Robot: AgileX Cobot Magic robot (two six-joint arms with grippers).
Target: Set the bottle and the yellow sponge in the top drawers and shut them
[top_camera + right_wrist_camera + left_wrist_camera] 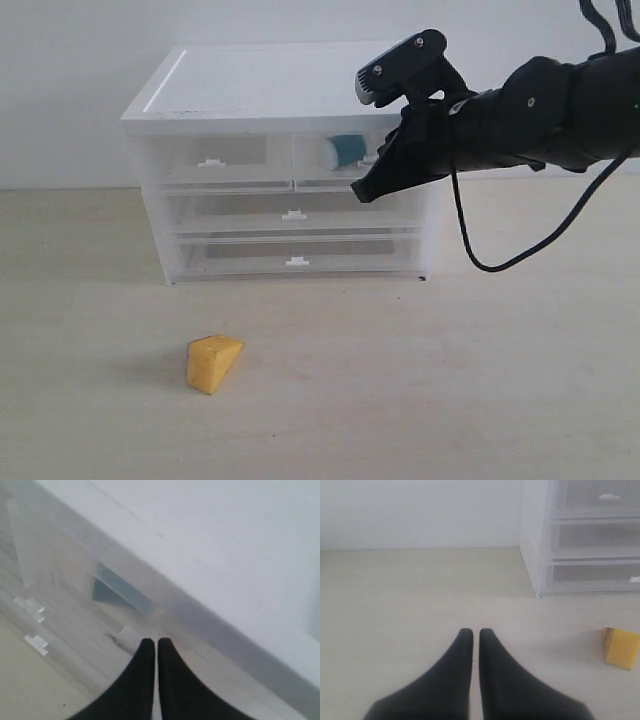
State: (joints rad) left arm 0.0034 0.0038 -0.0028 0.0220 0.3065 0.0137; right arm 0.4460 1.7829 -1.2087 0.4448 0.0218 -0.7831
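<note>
While closed, right claw (361,190) at drawer (312,168)

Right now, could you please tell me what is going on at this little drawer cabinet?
The right gripper, fingers shut, is at the front of the top right drawer, which looks pushed in with the bottle lying inside. The yellow sponge sits on the table in front of the cabinet, untouched. The left gripper, also shut and empty, is held well away from it.

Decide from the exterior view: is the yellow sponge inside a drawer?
No, the yellow sponge lies on the table in front of the cabinet.
</note>
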